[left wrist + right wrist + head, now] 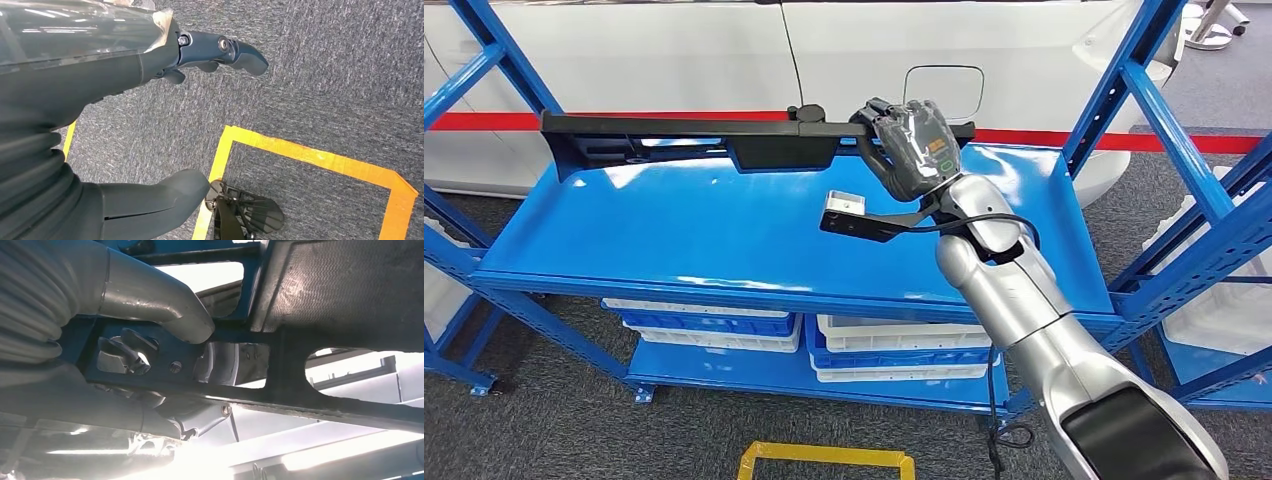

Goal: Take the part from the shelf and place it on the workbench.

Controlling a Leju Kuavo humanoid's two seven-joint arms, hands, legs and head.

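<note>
Long black part held up above rear of blue shelf, gripped near one end by right hand, fingers curled around it; left hand over grey carpet, fingers spread, holding nothing.

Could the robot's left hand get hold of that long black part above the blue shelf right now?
Probably not as it stands. The left hand hangs open over the grey carpet and yellow floor tape, well away from the shelf. The right hand already grips the long black part.
</note>
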